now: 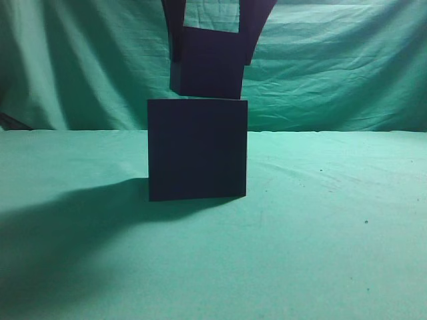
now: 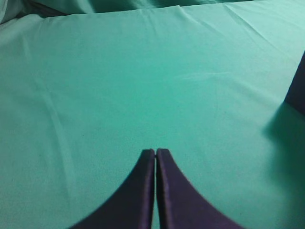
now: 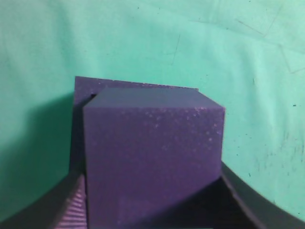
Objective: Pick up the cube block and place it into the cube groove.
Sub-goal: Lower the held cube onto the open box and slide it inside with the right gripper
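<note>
Green cloth covers the table (image 1: 333,220) and hangs as a wrinkled backdrop behind it; you have no other clutter in frame.

Nearest the exterior camera, at centre, stands the box (image 1: 197,149), near-black, matte, plain flat sides, throwing a long shadow toward lower left. Directly above it, upper centre, your right gripper (image 1: 207,57) holds the small cube (image 1: 207,67), its lower edge just over the box's top; whether they touch cannot be told. In the right wrist view the small cube (image 3: 152,162) fills the frame, purple foam with pale speckling, pinched between both fingers (image 3: 66,205), with the box's rim (image 3: 86,83) showing behind it.

Your left gripper (image 2: 156,152) hangs over bare cloth, fingertips pressed together, holding nothing; a dark edge at far right is probably the box.

Step in hand, as judged: insertion. The cube looks offset toward the right of the box. Next: square the cube to the opening, lower straight, then release.
</note>
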### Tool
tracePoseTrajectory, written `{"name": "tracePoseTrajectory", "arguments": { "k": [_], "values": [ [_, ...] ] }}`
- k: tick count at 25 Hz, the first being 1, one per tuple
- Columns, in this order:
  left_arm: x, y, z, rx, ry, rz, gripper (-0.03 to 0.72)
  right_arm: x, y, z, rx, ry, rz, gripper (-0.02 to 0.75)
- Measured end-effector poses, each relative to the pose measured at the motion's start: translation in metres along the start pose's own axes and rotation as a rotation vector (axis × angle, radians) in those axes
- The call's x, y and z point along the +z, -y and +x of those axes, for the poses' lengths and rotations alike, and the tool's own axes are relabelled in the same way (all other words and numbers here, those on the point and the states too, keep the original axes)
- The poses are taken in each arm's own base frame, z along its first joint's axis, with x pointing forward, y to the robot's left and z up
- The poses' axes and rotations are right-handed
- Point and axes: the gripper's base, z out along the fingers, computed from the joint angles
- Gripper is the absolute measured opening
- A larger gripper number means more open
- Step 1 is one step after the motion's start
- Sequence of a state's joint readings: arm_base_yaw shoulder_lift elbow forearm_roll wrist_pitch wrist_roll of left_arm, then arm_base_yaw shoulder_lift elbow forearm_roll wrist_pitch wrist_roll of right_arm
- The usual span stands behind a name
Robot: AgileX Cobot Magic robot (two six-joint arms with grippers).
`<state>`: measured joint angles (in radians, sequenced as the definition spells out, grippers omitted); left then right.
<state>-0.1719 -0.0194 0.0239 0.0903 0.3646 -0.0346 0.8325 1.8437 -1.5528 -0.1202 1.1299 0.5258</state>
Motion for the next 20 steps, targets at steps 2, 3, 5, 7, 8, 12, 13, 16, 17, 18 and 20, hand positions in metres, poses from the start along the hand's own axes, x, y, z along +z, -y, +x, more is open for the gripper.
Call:
{"name": "tracePoseTrajectory", "arguments": {
  "k": [2,3,5,7,8,12,13,16,17,18,20],
  "values": [
    [0.0,0.0,0.0,0.0,0.0,0.0,0.0,0.0,-0.001,0.0,-0.002,0.0,0.0,0.438],
    [0.0,0.0,0.0,0.0,0.0,0.0,0.0,0.0,-0.001,0.0,0.0,-0.001,-0.002,0.438],
    [0.0,0.0,0.0,0.0,0.0,0.0,0.0,0.0,-0.003,0.002,-0.008,0.0,-0.002,0.438],
    [0.0,0.0,0.0,0.0,0.0,0.0,0.0,-0.001,-0.007,0.003,-0.021,0.003,-0.002,0.438],
    [0.0,0.0,0.0,0.0,0.0,0.0,0.0,-0.001,-0.009,0.004,-0.028,0.003,-0.004,0.438],
    [0.0,0.0,0.0,0.0,0.0,0.0,0.0,0.001,-0.017,0.008,-0.042,-0.007,-0.016,0.438],
    [0.0,0.0,0.0,0.0,0.0,0.0,0.0,0.002,-0.017,0.008,-0.04,-0.012,-0.013,0.438],
    [0.0,0.0,0.0,0.0,0.0,0.0,0.0,0.003,-0.016,0.011,-0.041,-0.038,0.003,0.438],
    [0.0,0.0,0.0,0.0,0.0,0.0,0.0,0.003,-0.016,0.011,-0.043,-0.044,0.006,0.438],
    [0.0,0.0,0.0,0.0,0.0,0.0,0.0,0.004,-0.016,0.012,-0.043,-0.051,0.01,0.438],
    [0.0,0.0,0.0,0.0,0.0,0.0,0.0,0.005,-0.016,0.012,-0.043,-0.054,0.012,0.438]
  ]
}}
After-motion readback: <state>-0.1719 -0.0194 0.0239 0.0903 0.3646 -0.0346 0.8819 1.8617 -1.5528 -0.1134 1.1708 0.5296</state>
